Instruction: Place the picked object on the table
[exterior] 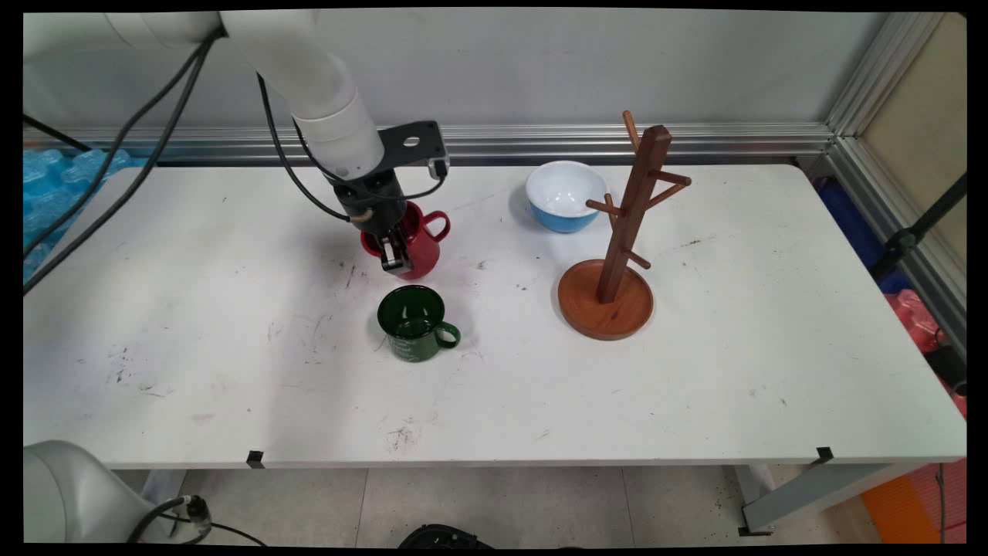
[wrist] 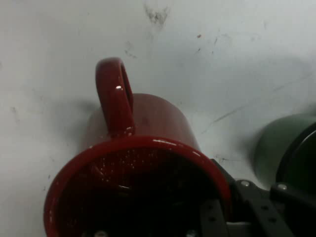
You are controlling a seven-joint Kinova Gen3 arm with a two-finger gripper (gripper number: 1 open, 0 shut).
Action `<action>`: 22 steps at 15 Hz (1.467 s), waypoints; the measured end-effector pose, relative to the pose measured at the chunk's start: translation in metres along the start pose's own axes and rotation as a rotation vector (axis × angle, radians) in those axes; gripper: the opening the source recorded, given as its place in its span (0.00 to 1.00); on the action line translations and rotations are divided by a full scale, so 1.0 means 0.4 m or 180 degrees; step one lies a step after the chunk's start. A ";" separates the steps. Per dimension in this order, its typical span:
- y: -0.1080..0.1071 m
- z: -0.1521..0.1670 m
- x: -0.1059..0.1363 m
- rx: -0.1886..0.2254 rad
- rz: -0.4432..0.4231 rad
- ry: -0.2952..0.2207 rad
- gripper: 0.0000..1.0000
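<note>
Here, scuffed white table [exterior: 231, 371], grey wall behind, pincer [exterior: 395, 253] gripping red mug [exterior: 421, 239] by its rim

A mug [exterior: 417, 249] stands just behind the cup [exterior: 413, 323]; the rack [exterior: 617, 255] is right of the cup, a bowl [exterior: 565, 194] behind that.

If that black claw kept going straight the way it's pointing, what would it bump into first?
The gripper points down at the red mug, one finger inside the rim and one outside. Going on, it would likely meet the mug's bottom or wall first, then the table beneath. The green mug stands apart, nearer the camera.
</note>
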 end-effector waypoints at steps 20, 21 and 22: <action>0.001 0.073 0.027 -0.0020 0.0157 -0.0131 1.00; 0.001 0.074 0.027 -0.0014 0.0162 -0.0120 1.00; 0.000 0.074 0.028 -0.0010 0.0169 -0.0112 1.00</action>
